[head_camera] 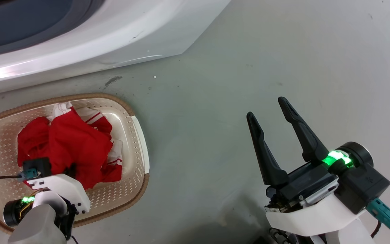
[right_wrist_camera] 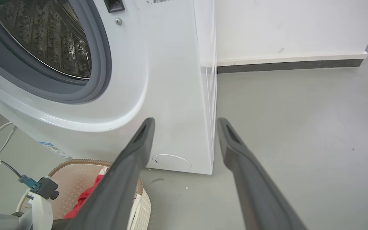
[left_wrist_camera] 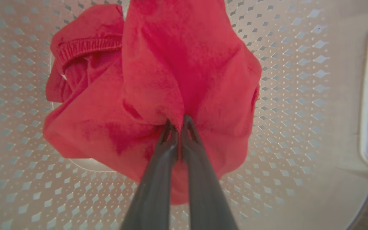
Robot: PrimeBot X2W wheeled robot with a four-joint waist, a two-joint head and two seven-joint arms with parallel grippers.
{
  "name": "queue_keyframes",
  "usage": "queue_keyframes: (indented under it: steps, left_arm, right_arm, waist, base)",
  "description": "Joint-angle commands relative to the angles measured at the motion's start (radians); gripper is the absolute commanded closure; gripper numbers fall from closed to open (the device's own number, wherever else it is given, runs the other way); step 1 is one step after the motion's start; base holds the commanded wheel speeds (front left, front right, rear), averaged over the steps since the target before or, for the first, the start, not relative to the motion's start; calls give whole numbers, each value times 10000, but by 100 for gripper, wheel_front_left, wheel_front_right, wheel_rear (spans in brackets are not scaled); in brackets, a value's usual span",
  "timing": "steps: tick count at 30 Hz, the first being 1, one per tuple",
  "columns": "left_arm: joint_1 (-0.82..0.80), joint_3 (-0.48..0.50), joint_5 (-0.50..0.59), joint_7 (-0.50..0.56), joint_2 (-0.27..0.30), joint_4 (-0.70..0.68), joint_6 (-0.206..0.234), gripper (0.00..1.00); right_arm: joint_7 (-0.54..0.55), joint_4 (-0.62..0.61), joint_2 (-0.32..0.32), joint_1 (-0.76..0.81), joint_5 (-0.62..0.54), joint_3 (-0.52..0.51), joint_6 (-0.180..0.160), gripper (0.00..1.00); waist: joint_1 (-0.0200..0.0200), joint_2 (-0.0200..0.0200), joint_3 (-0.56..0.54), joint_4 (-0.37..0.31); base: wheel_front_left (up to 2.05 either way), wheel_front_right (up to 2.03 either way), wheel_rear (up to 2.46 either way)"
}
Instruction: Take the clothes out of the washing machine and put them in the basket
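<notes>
Left gripper (left_wrist_camera: 178, 123) first: its jaws are clenched almost together, with a fold of the red clothes (left_wrist_camera: 158, 80) pinched right at the 2 dark tips. The fabric puckers into creases where they bite. In the left wrist view the bundle bulges above and to both sides of the tips, and an elastic-gathered hem shows at the upper left. Behind it is the inside of the basket (left_wrist_camera: 299, 80), cream plastic dotted with rows of small diamond-shaped holes.

Over to the right gripper (head_camera: 266, 107) — jaws released and spread wide, 2 long tapered black fingers with grey floor (head_camera: 249, 67) between them, touching no garment. In the head view it hovers over the floor to the right of the basket, well apart from it.

From the head, the clothes sit heaped in the middle of the basket — soft, crumpled red cloth, with white panels and red-and-white striped trim peeking out at the far side and the right edge. The basket is a rounded rectangle with a brown woven rim, standing on the floor just in front of the washing machine (head_camera: 113, 37). The right wrist view shows that machine glossy white, its round porthole ringed by a grey gasket (right_wrist_camera: 102, 64) with the perforated steel drum (right_wrist_camera: 43, 38) inside.
</notes>
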Motion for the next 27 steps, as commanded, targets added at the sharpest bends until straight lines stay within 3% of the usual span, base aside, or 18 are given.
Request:
queue_keyframes:
  steps: [1,6,7,8,21,25,27]
  left_arm:
    - [-147,14,-112,44,-19,175,-34,100]
    - [-437,40,-418,294,-141,708,-58,100]
    - [-436,18,-471,355,-179,775,-63,65]
    - [-363,107,-720,310,-287,907,-70,0]
    - [1037,-305,-1172,-215,-1118,593,-65,0]
    - [1275,-363,-1074,-268,-1199,282,-65,0]
    - [1628,-81,-706,-280,-1155,-722,20,0]
  right_arm:
    - [-45,-49,17,-9,13,19,-7,0]
    - [-8,13,17,-78,-10,58,-7,0]
    - [8,46,17,-83,-24,53,-7,0]
    - [-12,125,17,-90,-22,6,-7,0]
    - [338,1082,13,457,85,-563,-7,0]
    - [514,1166,11,638,56,-751,-7,0]
    - [781,1205,11,959,18,-983,-7,0]
  waist:
    - [-2,-1,47,-44]
    - [-2,-1,-15,-57]
    - [-2,-1,-70,-51]
    - [-2,-1,-357,5]
    - [-2,-1,-3881,1382]
    - [-2,-1,-4506,1788]
    - [-2,-1,-5125,2319]
  base:
    - [0,0,0]
    - [0,0,0]
    - [0,0,0]
    - [0,0,0]
    - [0,0,0]
    - [0,0,0]
    - [0,0,0]
